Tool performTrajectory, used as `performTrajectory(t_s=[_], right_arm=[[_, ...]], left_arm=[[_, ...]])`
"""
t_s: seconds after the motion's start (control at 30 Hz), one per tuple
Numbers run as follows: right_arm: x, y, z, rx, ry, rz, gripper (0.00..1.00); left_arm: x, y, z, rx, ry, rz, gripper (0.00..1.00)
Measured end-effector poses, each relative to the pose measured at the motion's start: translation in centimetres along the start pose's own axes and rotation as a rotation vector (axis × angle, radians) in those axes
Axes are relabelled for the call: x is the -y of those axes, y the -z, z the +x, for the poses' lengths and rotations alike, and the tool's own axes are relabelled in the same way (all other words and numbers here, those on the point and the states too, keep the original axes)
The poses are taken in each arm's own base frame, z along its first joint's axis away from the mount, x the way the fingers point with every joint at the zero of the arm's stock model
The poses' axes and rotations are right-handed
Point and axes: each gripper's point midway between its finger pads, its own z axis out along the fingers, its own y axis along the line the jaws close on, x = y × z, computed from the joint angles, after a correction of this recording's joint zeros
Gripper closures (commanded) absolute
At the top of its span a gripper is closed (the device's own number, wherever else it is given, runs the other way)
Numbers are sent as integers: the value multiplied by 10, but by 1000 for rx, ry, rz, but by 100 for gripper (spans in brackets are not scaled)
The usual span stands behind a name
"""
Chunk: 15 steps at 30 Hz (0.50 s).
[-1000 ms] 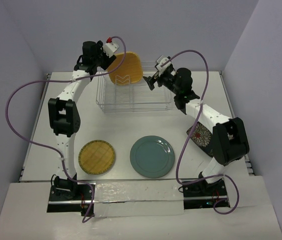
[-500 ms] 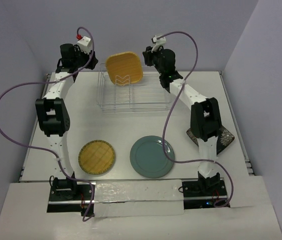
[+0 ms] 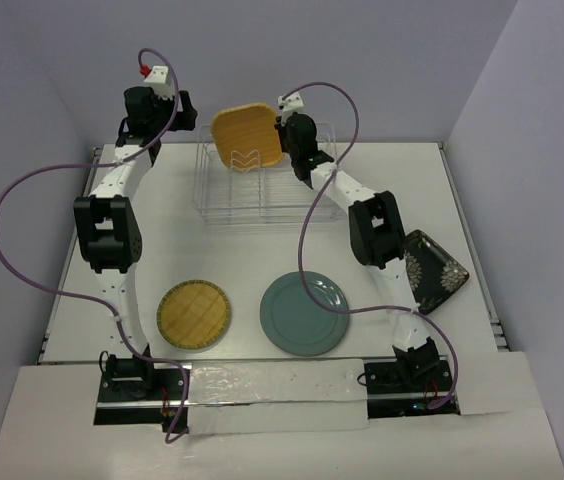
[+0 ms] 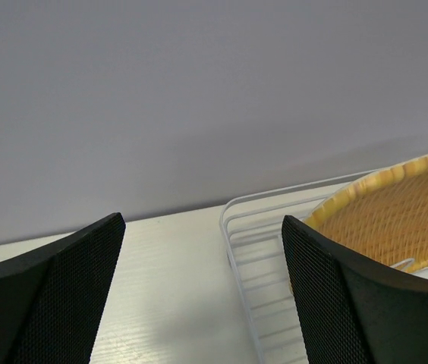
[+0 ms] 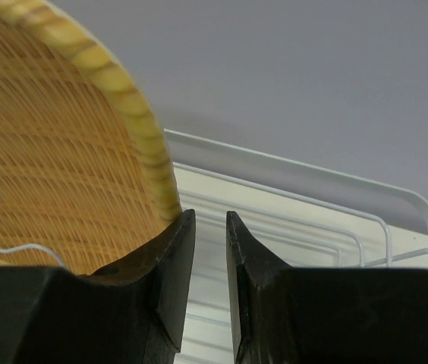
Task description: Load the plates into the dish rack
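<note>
Top view: four plates, orange one (image 3: 247, 139) upright in dish rack (image 3: 267, 205), yellow (image 3: 193, 313), teal (image 3: 304, 312), floral (image 3: 435, 270) on table (image 3: 242, 255); left wrist: my left fingers (image 4: 199, 292) wide open, empty; right wrist: right fingers (image 5: 209, 284) nearly closed beside the orange rim, grip unclear.

Four plates — one orange-tan rounded-square woven plate (image 3: 247, 139), one small round yellow grid-patterned plate (image 3: 193, 313), one larger plain teal round plate (image 3: 304, 313), one dark square floral plate (image 3: 435, 270) — one silvery-white wire dish rack (image 3: 262, 203), two robot arms.
</note>
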Motion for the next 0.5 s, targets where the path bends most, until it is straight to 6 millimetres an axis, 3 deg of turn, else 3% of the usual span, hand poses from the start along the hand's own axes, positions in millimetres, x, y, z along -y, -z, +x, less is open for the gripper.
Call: performTrajectory(t_s=[0.17, 0.5], right_arm=[[-4, 1, 4, -9, 35, -14, 66], [-16, 6, 13, -64, 43, -39, 62]], left_arm=[[-3, 0, 12, -22, 6, -24, 4], [1, -2, 15, -26, 5, -40, 4]])
